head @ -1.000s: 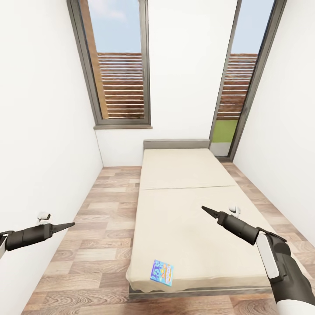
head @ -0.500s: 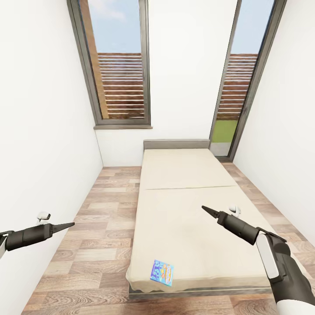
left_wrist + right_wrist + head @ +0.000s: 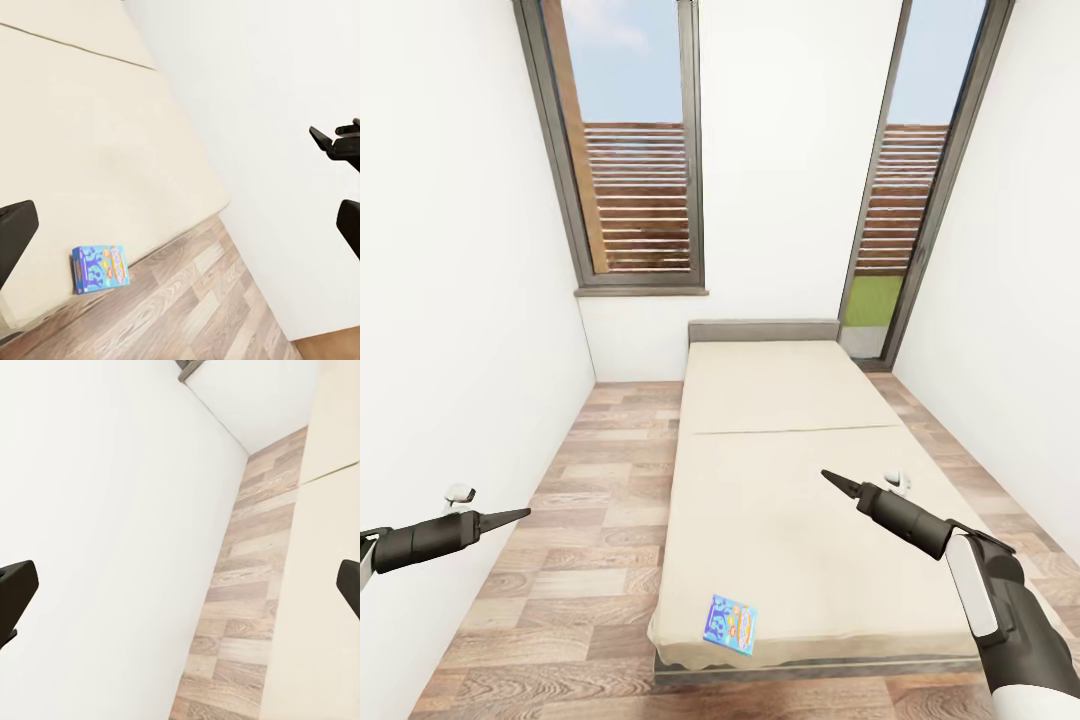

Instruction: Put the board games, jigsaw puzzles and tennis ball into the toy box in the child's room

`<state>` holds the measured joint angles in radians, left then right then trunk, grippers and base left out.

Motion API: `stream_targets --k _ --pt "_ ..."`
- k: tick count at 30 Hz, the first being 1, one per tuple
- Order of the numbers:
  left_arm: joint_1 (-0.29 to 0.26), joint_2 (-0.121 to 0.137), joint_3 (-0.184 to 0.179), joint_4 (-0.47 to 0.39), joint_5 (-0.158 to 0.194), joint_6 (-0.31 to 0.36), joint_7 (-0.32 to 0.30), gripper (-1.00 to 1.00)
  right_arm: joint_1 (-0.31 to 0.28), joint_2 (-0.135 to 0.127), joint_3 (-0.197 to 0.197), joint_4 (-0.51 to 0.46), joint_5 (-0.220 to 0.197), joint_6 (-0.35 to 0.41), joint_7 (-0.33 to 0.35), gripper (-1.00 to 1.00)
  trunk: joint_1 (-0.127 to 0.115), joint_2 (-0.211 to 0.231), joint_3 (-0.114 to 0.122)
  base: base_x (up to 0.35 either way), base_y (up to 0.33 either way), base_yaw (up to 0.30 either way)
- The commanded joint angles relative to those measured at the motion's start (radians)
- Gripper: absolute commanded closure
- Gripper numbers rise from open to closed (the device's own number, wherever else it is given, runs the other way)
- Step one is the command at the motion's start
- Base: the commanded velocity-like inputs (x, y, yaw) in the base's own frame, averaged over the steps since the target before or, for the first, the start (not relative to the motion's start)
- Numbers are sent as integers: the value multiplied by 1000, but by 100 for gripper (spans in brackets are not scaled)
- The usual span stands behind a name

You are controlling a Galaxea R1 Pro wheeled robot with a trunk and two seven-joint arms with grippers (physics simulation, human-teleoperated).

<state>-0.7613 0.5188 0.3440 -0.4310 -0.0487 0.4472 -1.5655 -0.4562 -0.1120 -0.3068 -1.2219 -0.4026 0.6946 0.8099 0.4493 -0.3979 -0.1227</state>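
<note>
No legible text, brand, number or sign appears in any view. The one printed surface is the lid of the small blue board game [image 3: 731, 623], lying flat on the bed [image 3: 780, 400] at its foot end, below and toward the left-arm side of the right pincer [image 3: 826, 476] in the head view. Its lid carries orange and white lettering-like shapes (too small and blurred to read). The left wrist view shows the same lid [image 3: 100, 268] with dark blue figures and an orange patch, equally unreadable.
</note>
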Motion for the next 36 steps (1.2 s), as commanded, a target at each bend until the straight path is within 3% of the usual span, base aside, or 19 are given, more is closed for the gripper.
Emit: stream_targets --k 1,14,36 --pt "-1 0 4 0 -5 10 -5 -100 -1 0 -1 0 -4 6 1 -100 1 -2 -1 0 0 0" --pt "-1 0 4 -1 -5 11 -5 -100 -1 0 0 -2 -5 -5 2 -100 1 -2 15 0 -104 0" --pt "-1 1 4 -2 -5 11 -5 -100 -1 0 1 -1 -5 -6 1 -100 1 -2 17 0 -16 0"
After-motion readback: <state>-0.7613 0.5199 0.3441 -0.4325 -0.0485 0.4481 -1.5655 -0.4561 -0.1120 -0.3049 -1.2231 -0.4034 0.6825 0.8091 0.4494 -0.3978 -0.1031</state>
